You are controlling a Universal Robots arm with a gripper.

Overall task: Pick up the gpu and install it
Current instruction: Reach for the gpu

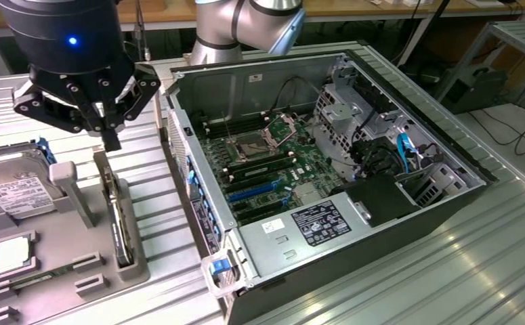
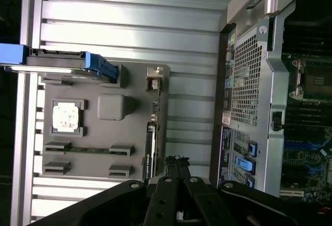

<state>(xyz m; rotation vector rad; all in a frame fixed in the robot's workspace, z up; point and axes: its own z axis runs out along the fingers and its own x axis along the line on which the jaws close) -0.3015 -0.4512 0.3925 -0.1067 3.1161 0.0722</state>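
Observation:
The gpu (image 1: 118,217) stands on its long edge in a slot of the grey holder (image 1: 59,230), on the exterior view's left of the open computer case (image 1: 244,88). It is a thin dark card with a silvery bracket at its far end. My gripper (image 1: 110,141) hangs above and beside the card's nearer half, fingers shut together with nothing between them. In the wrist view the gpu (image 2: 150,148) appears edge-on as a dark strip along the holder (image 2: 111,132), and my gripper (image 2: 176,159) points at the card's near end.
A hard drive (image 1: 9,186) with blue rails and a square processor chip (image 1: 11,256) sit in the same holder, as does a memory stick (image 2: 85,149). The case lies on its side with the motherboard (image 1: 262,169) exposed. Ribbed metal table (image 1: 479,271) surrounds everything.

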